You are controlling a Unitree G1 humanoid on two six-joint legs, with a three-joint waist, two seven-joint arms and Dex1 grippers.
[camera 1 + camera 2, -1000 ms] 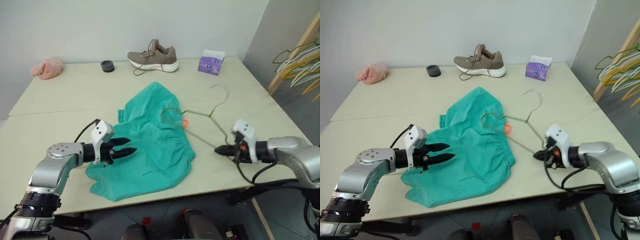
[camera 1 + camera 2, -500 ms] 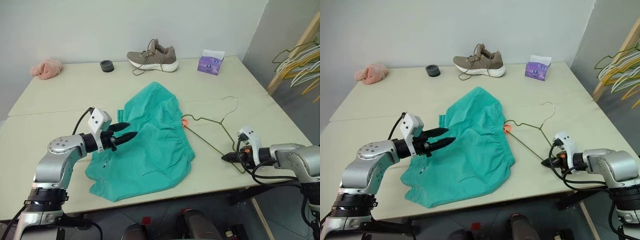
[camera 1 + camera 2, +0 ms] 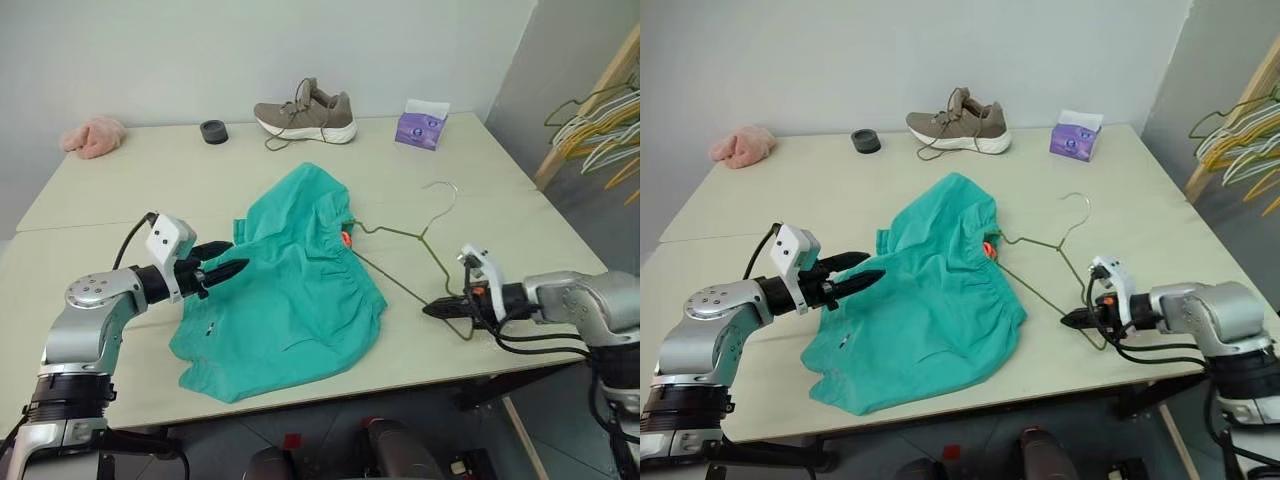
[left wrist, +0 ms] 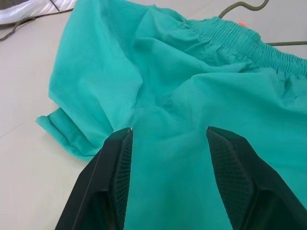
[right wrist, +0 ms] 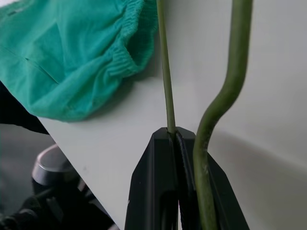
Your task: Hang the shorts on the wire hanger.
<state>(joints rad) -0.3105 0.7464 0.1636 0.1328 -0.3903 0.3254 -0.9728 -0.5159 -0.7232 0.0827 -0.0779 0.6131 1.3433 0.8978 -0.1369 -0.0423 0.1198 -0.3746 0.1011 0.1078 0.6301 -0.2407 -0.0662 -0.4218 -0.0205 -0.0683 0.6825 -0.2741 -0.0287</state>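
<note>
Right gripper (image 3: 432,308) pinched tight on the near corner of the wire hanger (image 3: 400,238) — hanger swung back since half a second ago, its far end now tucked at the waistband of the shorts (image 3: 290,290) again, so threading looks under way. Shorts well to that gripper's left, flat on the table (image 3: 120,190). Left gripper (image 3: 232,268) spread, empty, raised over the shorts' edge, cloth just ahead of its fingertips.

Pale desk (image 3: 120,190), made of two tops joined along a seam, set against a plain light wall (image 3: 300,45). Grey floor (image 3: 600,215) to the right, with a slanted wooden rail (image 3: 585,105).
</note>
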